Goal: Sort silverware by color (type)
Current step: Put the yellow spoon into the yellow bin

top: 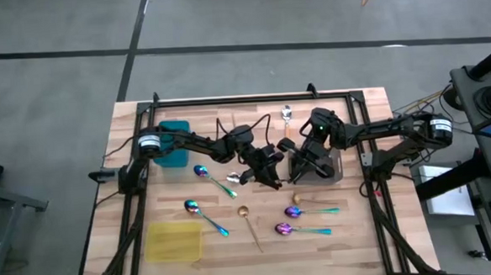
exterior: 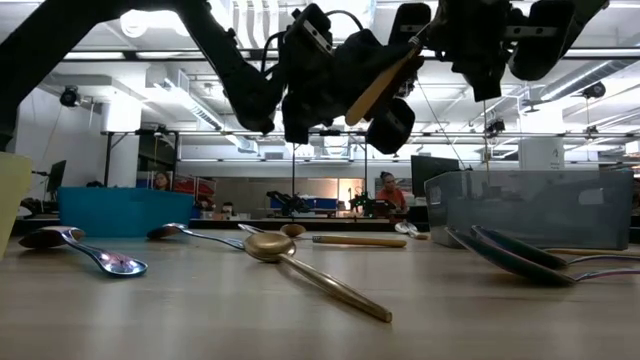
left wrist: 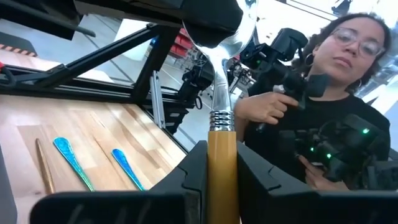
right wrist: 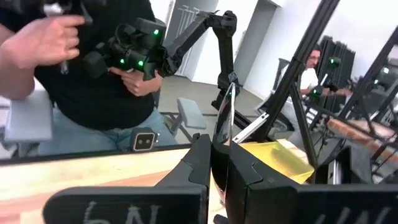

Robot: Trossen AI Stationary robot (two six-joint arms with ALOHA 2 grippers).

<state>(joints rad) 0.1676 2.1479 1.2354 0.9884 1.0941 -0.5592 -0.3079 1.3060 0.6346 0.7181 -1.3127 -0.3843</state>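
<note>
My left gripper [left wrist: 222, 171] was raised above the middle of the table [top: 351, 233], its fingers [left wrist: 189, 171] clamped on the orange handle of a silver spoon [left wrist: 221, 134]; in the low view the spoon [exterior: 378, 85] hung tilted in the air between both arms. My right gripper [right wrist: 219, 167] sat just beside it, over the grey tray [top: 336, 168], pinched closed around a thin piece whose nature I could not make out.

The rest of the silverware lay on the wood. Two blue spoons [top: 214, 180] with teal handles were on the left half, the second [top: 204, 215] nearer the yellow tray [top: 175, 241]. A gold spoon [top: 250, 224] lay near the centre. Two more blue-purple spoons [top: 304, 229] rested in front of the grey tray, with another spoon [top: 315, 203] just behind them. One silver spoon [top: 286, 115] lay by the far edge. The teal tray [top: 175, 143] stood at the far left.

A person [left wrist: 323, 118] holding a dark handset sat at the near side of the table.
</note>
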